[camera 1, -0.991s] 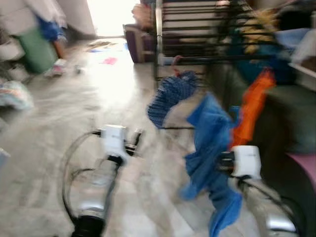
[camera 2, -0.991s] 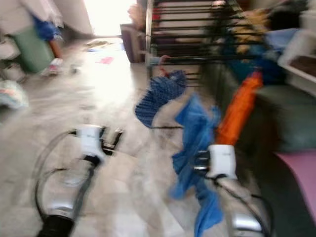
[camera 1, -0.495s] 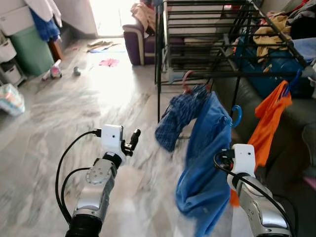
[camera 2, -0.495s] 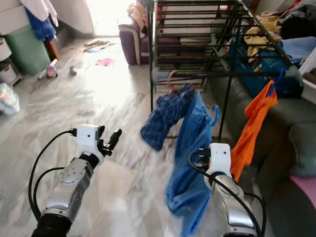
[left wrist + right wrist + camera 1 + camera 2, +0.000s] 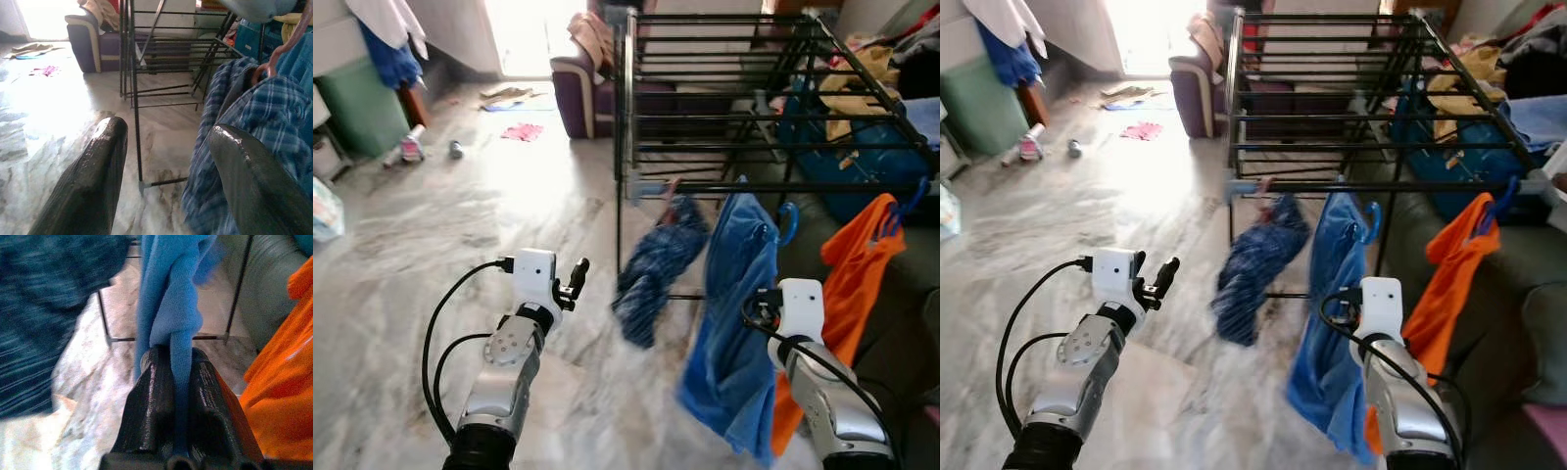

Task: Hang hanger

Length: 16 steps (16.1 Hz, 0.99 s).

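- Marble floor (image 5: 460, 225); black drying rack (image 5: 724, 117) ahead.
- My right gripper (image 5: 178, 396) pinched blue garment (image 5: 734, 323); its blue hanger hook (image 5: 788, 223) could miss the rail.
- My left gripper (image 5: 166, 171) hung spread, empty.

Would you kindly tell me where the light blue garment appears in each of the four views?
Left eye: blue garment, right of centre.
Right eye: lower centre-right.
Left wrist: a strip at the picture's edge.
Right wrist: centre, pinched in the jaws.
Shared landmark: black rack.
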### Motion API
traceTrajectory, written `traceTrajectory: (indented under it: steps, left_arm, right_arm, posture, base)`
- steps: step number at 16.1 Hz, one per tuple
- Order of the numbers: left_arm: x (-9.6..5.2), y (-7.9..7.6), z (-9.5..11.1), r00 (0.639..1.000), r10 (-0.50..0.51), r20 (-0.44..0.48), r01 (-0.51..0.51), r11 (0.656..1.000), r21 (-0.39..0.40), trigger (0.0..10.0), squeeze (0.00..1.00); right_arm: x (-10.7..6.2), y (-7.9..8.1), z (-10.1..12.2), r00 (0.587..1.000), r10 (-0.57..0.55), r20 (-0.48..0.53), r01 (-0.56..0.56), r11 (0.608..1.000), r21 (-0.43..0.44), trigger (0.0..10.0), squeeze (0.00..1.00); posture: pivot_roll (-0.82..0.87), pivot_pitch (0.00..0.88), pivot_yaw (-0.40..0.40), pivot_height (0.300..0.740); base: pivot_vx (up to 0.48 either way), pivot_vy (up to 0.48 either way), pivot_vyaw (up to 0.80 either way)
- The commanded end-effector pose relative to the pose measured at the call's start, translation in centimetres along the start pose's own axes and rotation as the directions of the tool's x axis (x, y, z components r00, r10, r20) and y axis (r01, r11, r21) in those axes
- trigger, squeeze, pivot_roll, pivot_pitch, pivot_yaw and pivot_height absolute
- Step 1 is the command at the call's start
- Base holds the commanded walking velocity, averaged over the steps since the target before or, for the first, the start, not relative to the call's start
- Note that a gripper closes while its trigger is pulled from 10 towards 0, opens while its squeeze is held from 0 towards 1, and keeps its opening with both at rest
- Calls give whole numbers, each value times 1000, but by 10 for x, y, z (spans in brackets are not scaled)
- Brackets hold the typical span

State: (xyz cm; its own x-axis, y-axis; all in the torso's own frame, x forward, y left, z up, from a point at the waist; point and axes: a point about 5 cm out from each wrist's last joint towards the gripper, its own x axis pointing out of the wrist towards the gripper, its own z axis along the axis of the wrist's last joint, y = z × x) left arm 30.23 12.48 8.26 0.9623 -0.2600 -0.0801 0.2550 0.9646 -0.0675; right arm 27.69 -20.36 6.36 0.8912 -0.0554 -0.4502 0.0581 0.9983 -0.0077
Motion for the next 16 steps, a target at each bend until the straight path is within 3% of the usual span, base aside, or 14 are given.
traceTrajectory:
  steps: [1, 4, 9, 10, 13, 16]
  left_arm:
    - [3, -6, 1, 1000, -21, 0, 21, 1000, -7, 10000, 0]
    - [2, -2, -1, 1000, 21, -13, -22, 999, -49, 10000, 0]
    - [1, -1, -1, 999, 33, -14, -34, 998, -49, 10000, 0]
    - [1, 0, -1, 999, 39, -9, -40, 998, -54, 10000, 0]
    - [0, 2, 1, 999, 47, -10, -47, 998, -52, 10000, 0]
    - [1, 3, 1, 999, 52, -15, -53, 997, -54, 10000, 0]
  right_arm:
    - [1, -10, 9, 999, -37, 24, 38, 999, -8, 10000, 0]
    - [4, -14, 5, 999, -40, -18, 40, 999, -20, 10000, 0]
    - [10, -17, 9, 999, -12, -52, 8, 998, -62, 10000, 0]
    - [11, -17, 14, 999, -8, -31, 4, 994, -105, 10000, 0]
    - [20, -11, 35, 1000, 28, 7, -27, 994, -109, 10000, 0]
    - [32, -9, 43, 999, 37, -16, -38, 997, -60, 10000, 0]
  posture:
    - [-95, 0, 7, 740]
    - [-92, 3, 8, 740]
    - [-88, 8, 12, 740]
    - [-84, 7, 15, 740]
    - [-80, 11, 20, 740]
    - [-79, 12, 20, 740]
  base:
    - [382, -289, 0]
    - [129, -94, 0]
    - [0, 0, 0]
    - [0, 0, 0]
    - [0, 0, 0]
    - [0, 0, 0]
